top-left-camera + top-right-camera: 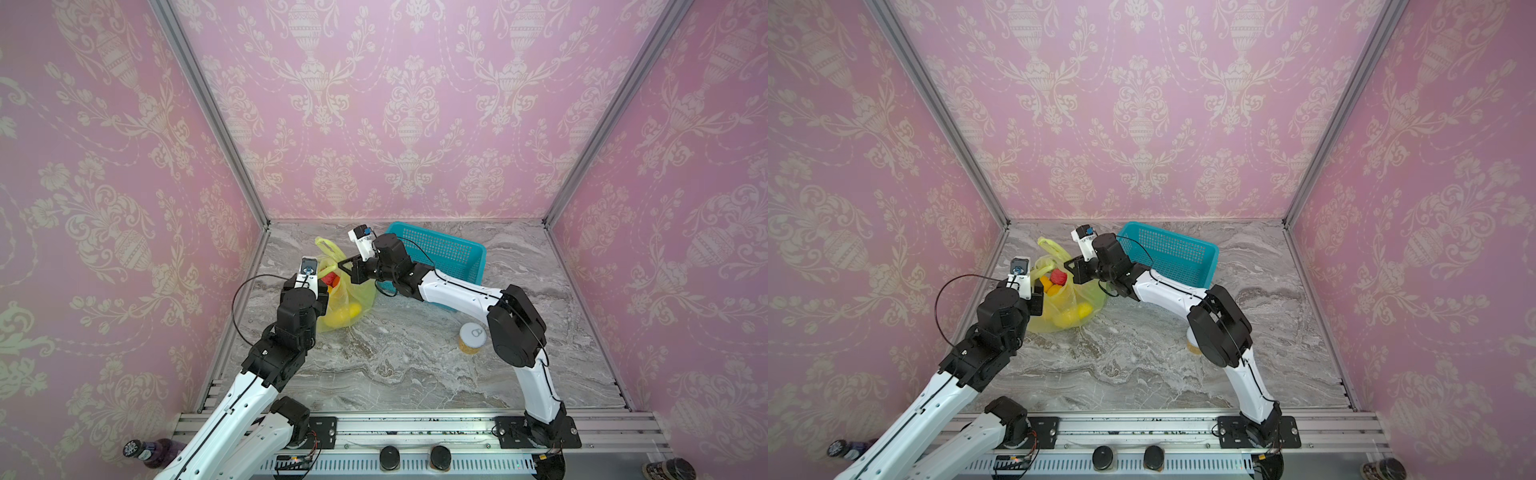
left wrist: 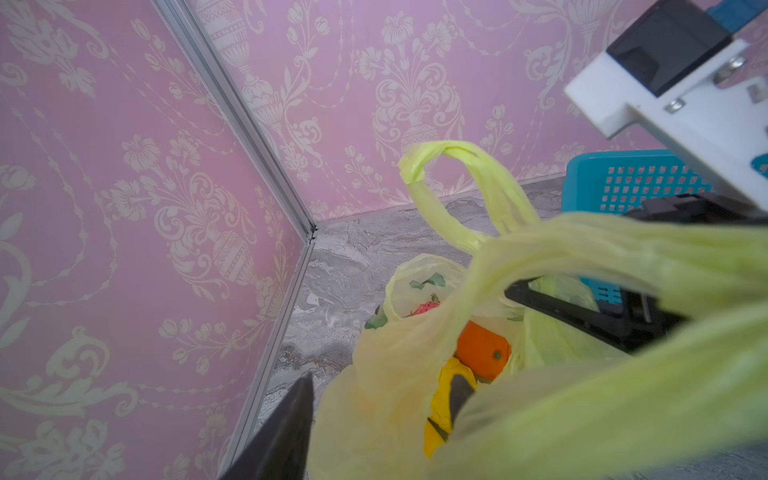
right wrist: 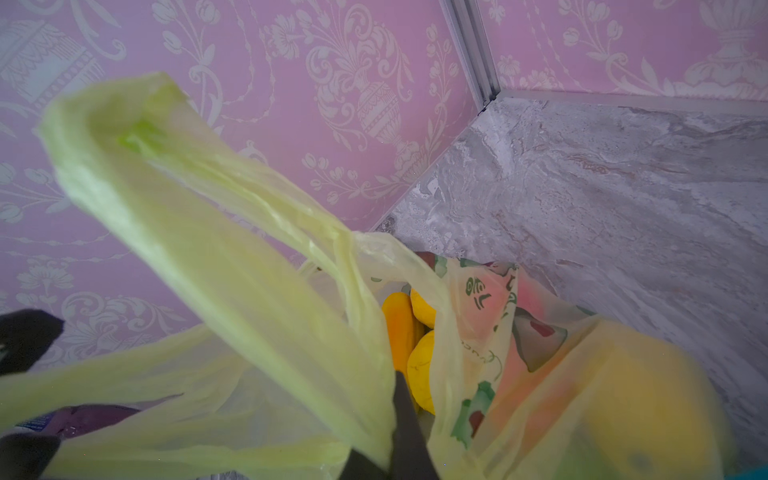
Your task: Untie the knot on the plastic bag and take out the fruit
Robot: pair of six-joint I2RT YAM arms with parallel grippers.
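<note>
Bright, soft, even light; shadows faint. Both top views bow at the edges. Up close in the wrist views, the plastic bag (image 2: pixel 623 249) smears out of focus.

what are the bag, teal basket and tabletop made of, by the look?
Plastic bag: thin translucent yellow-green film, creased; fruit shows through. Basket: rigid moulded plastic, teal, perforated mesh walls. Tabletop: grey veined marble look, matte; stone or printed laminate, cannot tell.
</note>
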